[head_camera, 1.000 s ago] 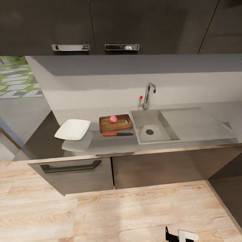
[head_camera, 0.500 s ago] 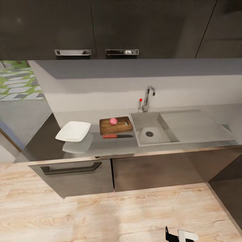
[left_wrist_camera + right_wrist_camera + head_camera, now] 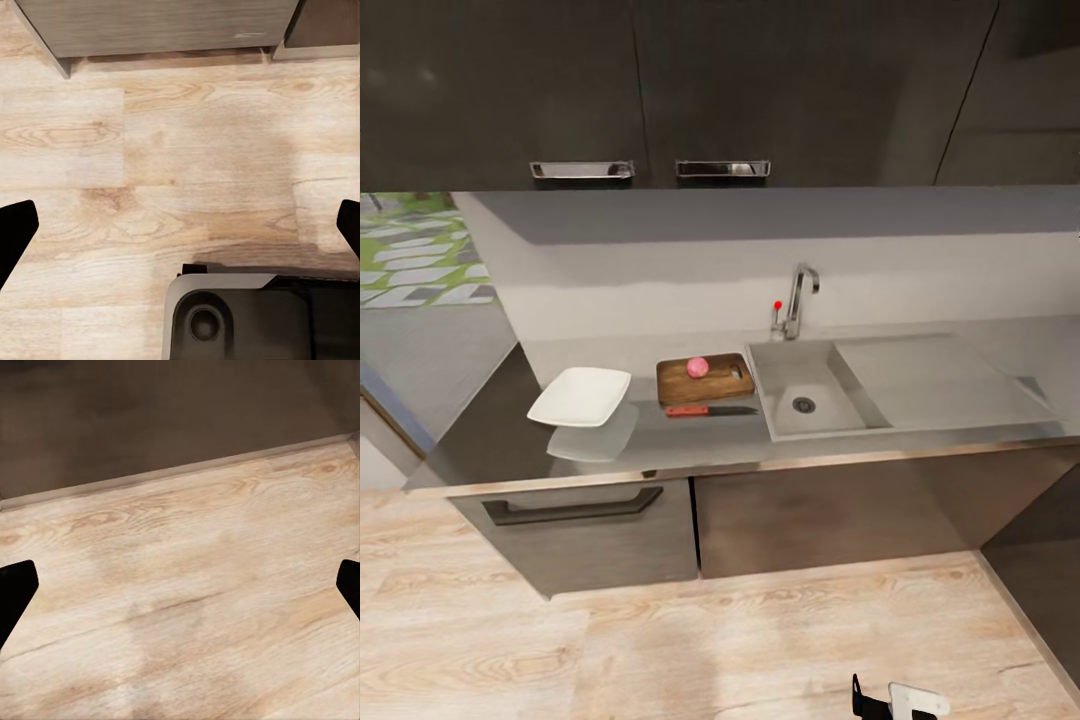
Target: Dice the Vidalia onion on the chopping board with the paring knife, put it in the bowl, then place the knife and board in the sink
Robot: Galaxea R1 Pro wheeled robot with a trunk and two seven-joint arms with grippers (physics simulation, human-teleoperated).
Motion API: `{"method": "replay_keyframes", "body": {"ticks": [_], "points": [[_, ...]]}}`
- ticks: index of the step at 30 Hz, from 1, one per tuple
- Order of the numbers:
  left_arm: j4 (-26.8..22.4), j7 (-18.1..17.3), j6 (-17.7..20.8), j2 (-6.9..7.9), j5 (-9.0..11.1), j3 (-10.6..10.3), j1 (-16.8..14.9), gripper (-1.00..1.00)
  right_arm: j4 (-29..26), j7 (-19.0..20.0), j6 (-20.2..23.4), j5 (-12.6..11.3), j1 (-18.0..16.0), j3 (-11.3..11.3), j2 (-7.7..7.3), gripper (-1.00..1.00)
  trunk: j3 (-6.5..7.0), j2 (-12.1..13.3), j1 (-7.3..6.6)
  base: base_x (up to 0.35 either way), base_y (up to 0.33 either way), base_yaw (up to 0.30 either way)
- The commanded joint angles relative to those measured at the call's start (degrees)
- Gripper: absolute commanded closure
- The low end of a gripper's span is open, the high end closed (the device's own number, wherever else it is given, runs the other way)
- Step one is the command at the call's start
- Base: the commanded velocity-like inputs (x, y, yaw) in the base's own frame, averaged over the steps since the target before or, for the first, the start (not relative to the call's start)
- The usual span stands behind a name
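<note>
Since the earlier frame the camera has shifted; nothing on the bench [image 3: 690,440] moved. Onion [image 3: 698,368] on chopping board [image 3: 705,378], paring knife [image 3: 710,411] just before it, bowl [image 3: 580,396] leftward, sink [image 3: 810,390] rightward. Both wrist views show the jaws spread wide and empty over the floor [image 3: 187,172].

The camera has pulled back and tilted: the countertop [image 3: 690,445], sink [image 3: 805,400], board [image 3: 705,378], onion [image 3: 698,367], knife [image 3: 710,410] and bowl [image 3: 580,396] all sit slightly lower and smaller in the head view. Their arrangement is unaltered.
</note>
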Motion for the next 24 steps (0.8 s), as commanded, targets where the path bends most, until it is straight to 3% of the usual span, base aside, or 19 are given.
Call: {"method": "replay_keyframes", "body": {"ticks": [1, 24], "points": [[-0.1, 0.1, -0.1, 0.03, 0.4, -0.1, 0.0, -1.0, 0.0, -0.3, -0.1, 0.6, 0.0, -0.2, 0.05, -1.0, 0.0, -0.1, 0.04, 0.0, 0.0, 0.0], [0.0, 0.1, -0.1, 0.03, 0.4, -0.1, 0.0, -1.0, 0.0, -0.3, -0.1, 0.7, 0.0, -0.2, 0.09, -1.0, 2.11, -0.1, 0.04, 0.0, 0.0, 0.0]]}}
